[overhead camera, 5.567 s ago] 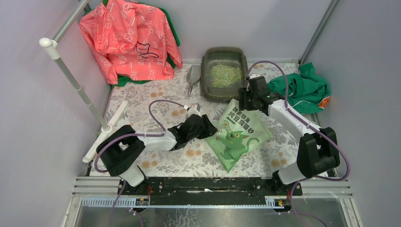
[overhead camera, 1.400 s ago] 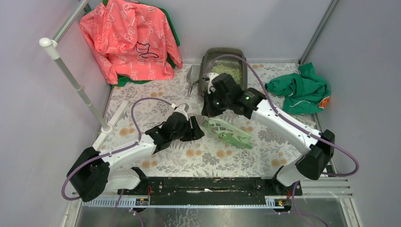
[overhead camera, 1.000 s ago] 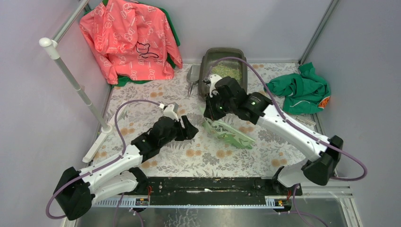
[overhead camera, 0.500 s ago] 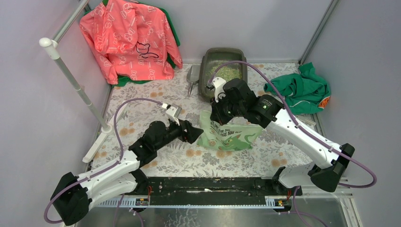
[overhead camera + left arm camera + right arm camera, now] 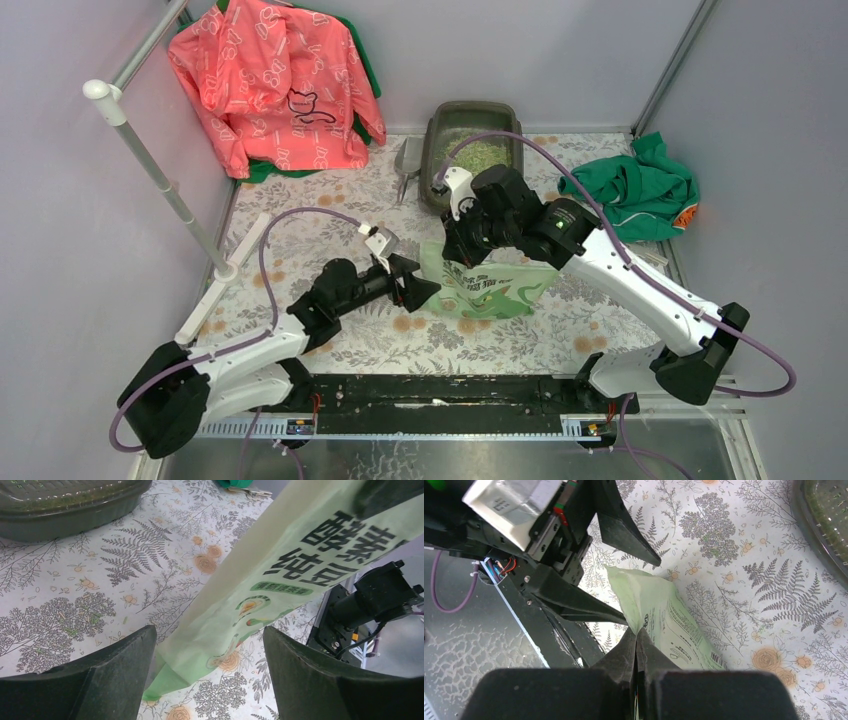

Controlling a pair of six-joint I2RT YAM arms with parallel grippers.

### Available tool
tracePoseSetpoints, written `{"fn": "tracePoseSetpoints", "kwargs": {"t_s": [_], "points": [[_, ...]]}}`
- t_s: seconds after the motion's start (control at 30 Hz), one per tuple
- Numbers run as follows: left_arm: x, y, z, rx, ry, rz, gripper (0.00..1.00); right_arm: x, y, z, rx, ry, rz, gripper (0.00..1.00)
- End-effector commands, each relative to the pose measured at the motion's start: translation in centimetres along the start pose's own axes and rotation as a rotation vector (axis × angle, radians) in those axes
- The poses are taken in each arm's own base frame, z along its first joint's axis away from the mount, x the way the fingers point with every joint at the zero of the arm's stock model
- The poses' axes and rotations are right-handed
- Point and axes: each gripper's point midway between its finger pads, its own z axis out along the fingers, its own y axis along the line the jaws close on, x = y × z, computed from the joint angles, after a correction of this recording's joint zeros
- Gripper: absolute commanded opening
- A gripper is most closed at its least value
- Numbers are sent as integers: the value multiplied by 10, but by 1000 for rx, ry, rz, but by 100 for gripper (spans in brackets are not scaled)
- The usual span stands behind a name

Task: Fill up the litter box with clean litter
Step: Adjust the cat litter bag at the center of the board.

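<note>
Green litter bag (image 5: 485, 288) dangles, pinched by the right tool (image 5: 636, 630); left tool (image 5: 208, 630) is spread wide around its bottom corner. Litter box (image 5: 432, 150) sits at the surface's far edge with clean litter (image 5: 485, 152) inside. Next, probably: clamp that corner and tip it.

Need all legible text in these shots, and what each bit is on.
"醇素": upper line of large dark print on the green bag, cut off, reading uncertain.
"纯豆": start of the line below it; the rest is unclear.
Small green label under that: too small to read.
The bag's fine print, right wrist view: too blurred.
</note>
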Motion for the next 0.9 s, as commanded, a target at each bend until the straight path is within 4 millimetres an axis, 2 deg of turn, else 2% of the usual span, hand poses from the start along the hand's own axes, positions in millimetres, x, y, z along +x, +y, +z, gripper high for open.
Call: {"fn": "tracePoseSetpoints", "kwargs": {"t_s": [0.0,0.13,0.23,0.27,0.33,0.43,0.47,0.53,0.57,0.7,0.73,0.87], "points": [[-22,-5,7,43,-113,67,86,-29,13,-14,-58,-101,-57,0],[-32,-7,10,82,-151,81,84,-28,14,-14,-64,-100,-68,0],[-36,-10,12,133,-160,72,72,-27,13,-13,-66,-96,-73,0],[-36,-14,12,165,-153,71,66,-27,13,-13,-66,-97,-72,0],[-34,-18,12,214,-139,67,47,-27,11,-13,-68,-96,-66,0],[-26,-20,14,262,-83,62,10,-29,4,-13,-67,-108,-52,0],[-23,-17,14,256,-67,50,6,-30,0,-14,-66,-115,-45,5],[-18,-13,14,235,-47,30,4,-31,-11,-16,-59,-133,-19,18],[-17,-11,12,222,-49,21,4,-32,-19,-19,-49,-148,-1,28],[-13,-3,4,163,-50,-9,5,-32,-54,-32,35,-226,78,81],[-14,0,1,143,-54,-15,4,-30,-63,-36,56,-249,97,87],[-22,17,-13,46,-90,-44,4,-16,-85,-48,117,-350,145,89]]}}
